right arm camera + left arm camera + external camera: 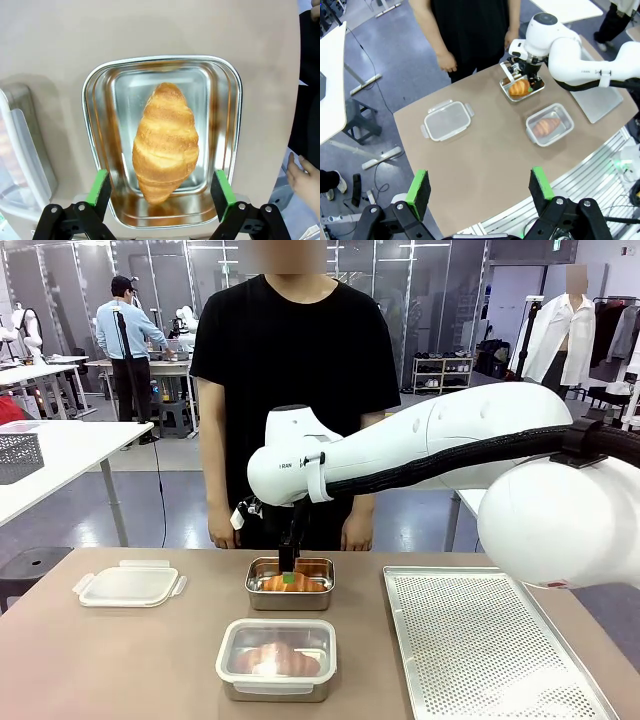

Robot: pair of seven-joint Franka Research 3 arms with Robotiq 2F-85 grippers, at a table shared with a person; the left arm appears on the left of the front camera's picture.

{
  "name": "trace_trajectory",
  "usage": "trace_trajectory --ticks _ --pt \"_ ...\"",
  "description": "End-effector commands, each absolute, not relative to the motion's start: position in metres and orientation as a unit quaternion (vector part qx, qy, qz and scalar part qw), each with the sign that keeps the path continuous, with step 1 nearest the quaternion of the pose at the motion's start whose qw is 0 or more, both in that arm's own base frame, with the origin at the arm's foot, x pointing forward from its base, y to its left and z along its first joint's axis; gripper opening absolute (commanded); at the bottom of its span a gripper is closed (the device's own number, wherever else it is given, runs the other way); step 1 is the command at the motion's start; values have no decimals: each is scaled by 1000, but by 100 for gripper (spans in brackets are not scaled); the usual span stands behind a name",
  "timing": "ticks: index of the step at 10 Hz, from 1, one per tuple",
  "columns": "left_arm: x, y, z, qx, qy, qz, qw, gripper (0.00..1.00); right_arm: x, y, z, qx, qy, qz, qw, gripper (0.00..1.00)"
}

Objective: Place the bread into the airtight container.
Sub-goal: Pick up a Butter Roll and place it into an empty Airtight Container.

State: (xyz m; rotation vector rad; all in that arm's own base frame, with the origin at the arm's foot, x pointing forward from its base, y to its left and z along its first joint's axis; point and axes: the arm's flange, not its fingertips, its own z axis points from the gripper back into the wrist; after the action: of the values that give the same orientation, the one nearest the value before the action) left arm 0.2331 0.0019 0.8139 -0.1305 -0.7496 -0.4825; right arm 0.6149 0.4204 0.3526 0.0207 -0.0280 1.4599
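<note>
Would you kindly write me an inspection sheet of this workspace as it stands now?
Surface: brown table, no spills seen.
Job's things: croissant lying in the open steel container; a second croissant in the lidded container; loose lid lying flat, apart.
Clutter: perforated tray, bare.
Grippers: right gripper open, fingers astride the croissant, no contact visible; left gripper open, holding nothing, above the table's near edge.
Cables: black hose along the right arm.
Surroundings: person standing at the far side, hands down.
</note>
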Motion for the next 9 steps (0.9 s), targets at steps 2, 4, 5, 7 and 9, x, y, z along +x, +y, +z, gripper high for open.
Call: trace_trajectory --ticks 2,4,5,7,9 --pt "233 2 815 -63 -363 -238 899 100 615 421 353 9 -14 667 745 100" --pt "233 2 815 -63 -363 -238 899 100 615 421 353 9 -14 667 745 100" --pt "233 2 815 -63 -363 -238 899 100 615 421 353 9 -14 667 745 100" --pt "233 2 815 -63 -363 -238 899 100 615 421 353 9 -14 667 745 100" --pt "233 2 815 -63 -363 -238 899 100 615 421 353 9 -14 667 745 100"
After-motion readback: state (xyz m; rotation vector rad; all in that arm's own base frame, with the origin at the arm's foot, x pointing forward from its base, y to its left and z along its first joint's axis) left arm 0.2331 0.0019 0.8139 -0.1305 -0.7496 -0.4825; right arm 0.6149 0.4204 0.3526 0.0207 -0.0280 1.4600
